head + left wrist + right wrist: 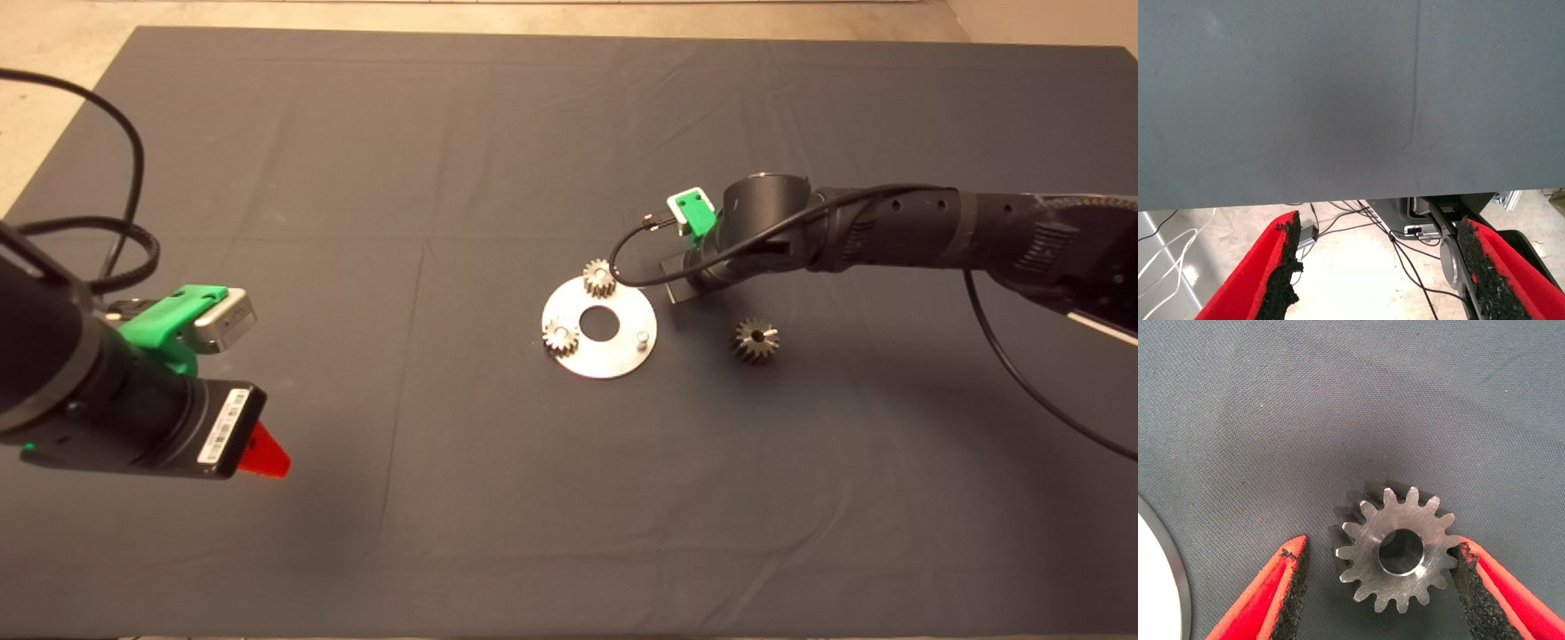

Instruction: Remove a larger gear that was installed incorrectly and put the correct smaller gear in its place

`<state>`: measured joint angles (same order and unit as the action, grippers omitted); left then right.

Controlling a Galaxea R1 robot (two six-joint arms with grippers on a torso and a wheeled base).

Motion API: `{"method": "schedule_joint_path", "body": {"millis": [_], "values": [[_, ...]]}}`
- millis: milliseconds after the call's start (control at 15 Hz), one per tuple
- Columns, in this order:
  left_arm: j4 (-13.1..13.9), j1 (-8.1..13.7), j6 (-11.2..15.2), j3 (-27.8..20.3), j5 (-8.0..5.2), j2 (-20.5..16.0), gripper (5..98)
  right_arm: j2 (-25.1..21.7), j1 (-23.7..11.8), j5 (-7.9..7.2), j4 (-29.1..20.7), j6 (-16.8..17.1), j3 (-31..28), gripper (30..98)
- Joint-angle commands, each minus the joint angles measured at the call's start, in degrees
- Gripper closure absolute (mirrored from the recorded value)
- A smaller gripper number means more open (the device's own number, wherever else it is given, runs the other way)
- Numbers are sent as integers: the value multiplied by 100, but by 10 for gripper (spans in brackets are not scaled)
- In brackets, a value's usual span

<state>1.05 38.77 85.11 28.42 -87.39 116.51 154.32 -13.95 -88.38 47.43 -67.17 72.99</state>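
Right pincer low over mat, fingers apart, smaller gear lying flat between pads. One pad touching teeth, I think; other pad clear of gear. Not gripped yet. Round plate just beside my pincer, two small gears on it, one peg bare. Larger gear on mat near pincer, off plate. Left pincer parked at tabletop edge, spread wide, holding nothing.

The head camera looks down over the whole mat; both wrist cameras view that mat close up.
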Motion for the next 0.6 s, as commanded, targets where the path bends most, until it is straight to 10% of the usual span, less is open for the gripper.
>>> {"method": "schedule_joint_path", "body": {"millis": [0, 533], "values": [[-17, 74, 40, -48, -700, 18, 444, 51, -74, -662, 135, -42, -58, 732], [-17, 77, 32, -39, -691, 26, 444, 33, -109, -662, 135, -121, -49, 776]]}}
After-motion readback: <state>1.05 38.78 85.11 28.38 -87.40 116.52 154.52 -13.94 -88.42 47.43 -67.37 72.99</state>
